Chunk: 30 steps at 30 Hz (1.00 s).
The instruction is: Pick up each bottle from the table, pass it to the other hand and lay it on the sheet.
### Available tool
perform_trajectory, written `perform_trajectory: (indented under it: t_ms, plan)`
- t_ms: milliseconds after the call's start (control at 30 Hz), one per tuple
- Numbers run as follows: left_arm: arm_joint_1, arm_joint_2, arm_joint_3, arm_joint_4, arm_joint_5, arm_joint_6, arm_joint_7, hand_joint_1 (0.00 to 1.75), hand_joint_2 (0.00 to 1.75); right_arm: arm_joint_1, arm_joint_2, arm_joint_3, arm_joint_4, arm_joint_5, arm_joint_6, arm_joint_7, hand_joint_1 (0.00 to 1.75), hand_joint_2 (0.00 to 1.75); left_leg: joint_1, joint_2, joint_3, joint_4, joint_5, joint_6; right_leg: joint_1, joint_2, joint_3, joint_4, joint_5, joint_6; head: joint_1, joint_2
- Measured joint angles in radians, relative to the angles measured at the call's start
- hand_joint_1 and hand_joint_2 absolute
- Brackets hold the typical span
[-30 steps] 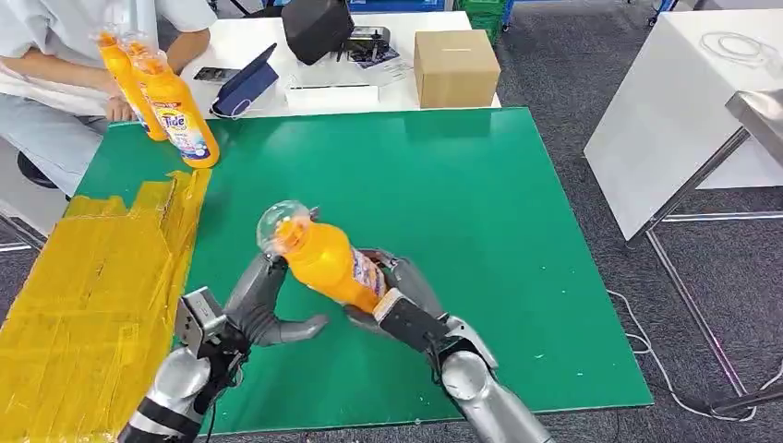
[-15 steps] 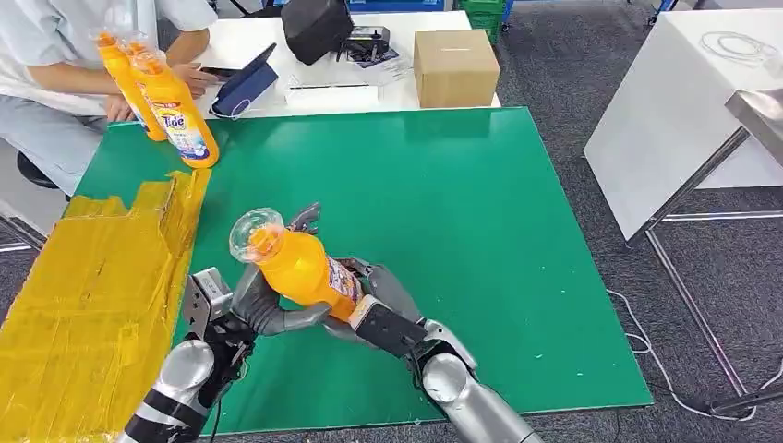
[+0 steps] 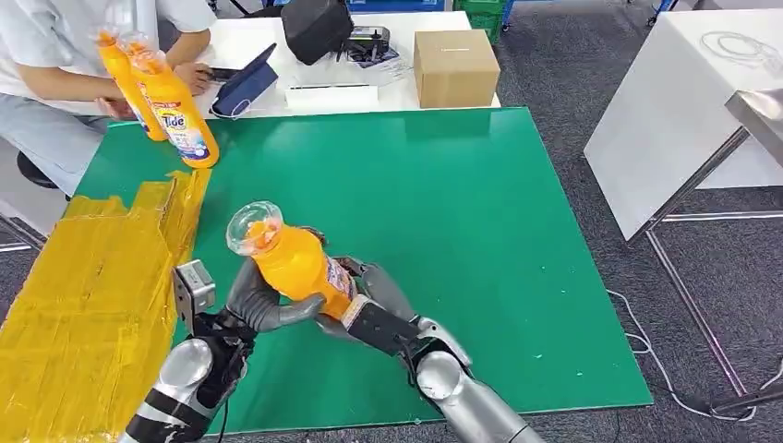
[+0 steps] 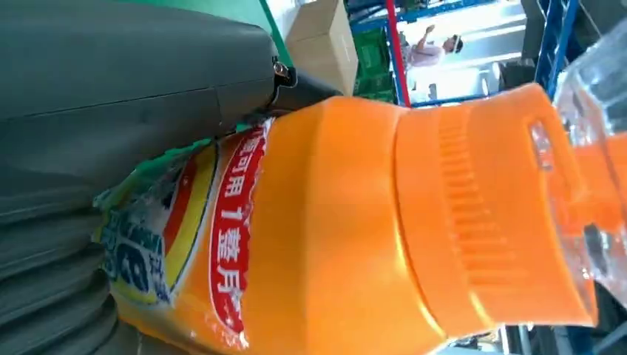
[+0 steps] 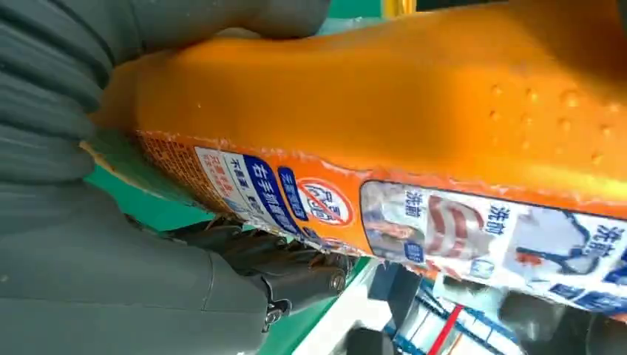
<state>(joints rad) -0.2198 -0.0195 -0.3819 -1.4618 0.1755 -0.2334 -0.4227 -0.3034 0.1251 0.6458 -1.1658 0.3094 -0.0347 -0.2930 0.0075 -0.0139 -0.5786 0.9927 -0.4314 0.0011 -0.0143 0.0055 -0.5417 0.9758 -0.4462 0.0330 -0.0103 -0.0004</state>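
Between both robot hands point(image 3: 305, 305): orange bottle point(image 3: 294, 260), gripped.

Two bottles point(image 3: 171, 106) stand at the table's point(image 3: 443, 203) far left corner, behind the sheet point(image 3: 92, 295) along its left edge. A held bottle point(image 3: 295, 263) hangs over the table, right of the sheet.

Left hand point(image 3: 263, 305) and right hand point(image 3: 369, 309) both grip bottle point(image 3: 300, 263), arms converging

We read "Tide" on the label of the standing orange bottle point(image 3: 177, 115) at the bench's far corner. The held bottle point(image 4: 333, 244) carries Chinese characters, including "可用1整月".
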Motion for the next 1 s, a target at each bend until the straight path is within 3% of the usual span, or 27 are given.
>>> perform_trajectory:
  t_ms: [133, 167, 367, 400, 667, 1000]
  plan:
    - [0.000, 0.000, 0.003, 0.000, 0.003, -0.002, 0.000, 1.75, 1.75, -0.001, 0.002, 0.002, 0.007, -0.002, 0.000, 0.000, 1.75, 1.75, 0.000, 0.000, 0.000, 0.000, 0.000, 0.000, 0.000, 0.000, 0.000, 0.000, 0.000, 0.000, 0.000, 0.000]
    - [0.000, 0.000, 0.004, 0.000, 0.004, -0.002, 0.000, 1.75, 1.75, -0.002, 0.002, 0.003, 0.010, -0.002, -0.001, 0.000, 1.52, 1.75, 0.000, 0.000, 0.000, 0.000, 0.000, 0.000, 0.000, 0.000, 0.000, 0.000, 0.000, 0.000, 0.000, 0.000]
    - [-0.001, 0.000, 0.004, -0.001, 0.007, -0.002, 0.000, 1.75, 1.75, -0.003, 0.004, 0.006, 0.014, -0.013, -0.031, -0.006, 1.52, 1.75, 0.000, 0.000, 0.000, 0.000, 0.000, 0.000, 0.000, 0.000, 0.000, 0.000, 0.000, 0.000, 0.000, 0.000]
    - [-0.001, 0.000, 0.004, -0.002, 0.007, -0.002, 0.000, 1.75, 1.75, -0.003, 0.004, 0.006, 0.015, -0.014, -0.032, -0.007, 0.05, 1.75, 0.000, 0.000, 0.000, 0.000, 0.000, 0.000, 0.000, 0.000, 0.000, 0.000, 0.000, 0.000, 0.000, 0.000]
    - [0.000, 0.002, 0.009, -0.012, -0.053, 0.057, -0.019, 1.75, 1.75, 0.008, 0.005, -0.008, -0.001, -0.037, -0.089, -0.031, 0.00, 1.75, 0.000, 0.000, 0.000, 0.000, 0.000, 0.000, 0.000, 0.000, 0.000, 0.000, 0.000, 0.000, 0.000, 0.000]
    - [0.032, 0.093, 0.141, -0.097, -0.593, 0.522, -0.036, 1.75, 1.75, 0.126, -0.061, -0.137, -0.275, 0.000, -0.183, -0.068, 0.00, 1.75, 0.000, 0.000, 0.000, 0.000, 0.000, 0.000, 0.000, 0.000, -0.001, 0.000, 0.000, 0.000, 0.000, 0.000]
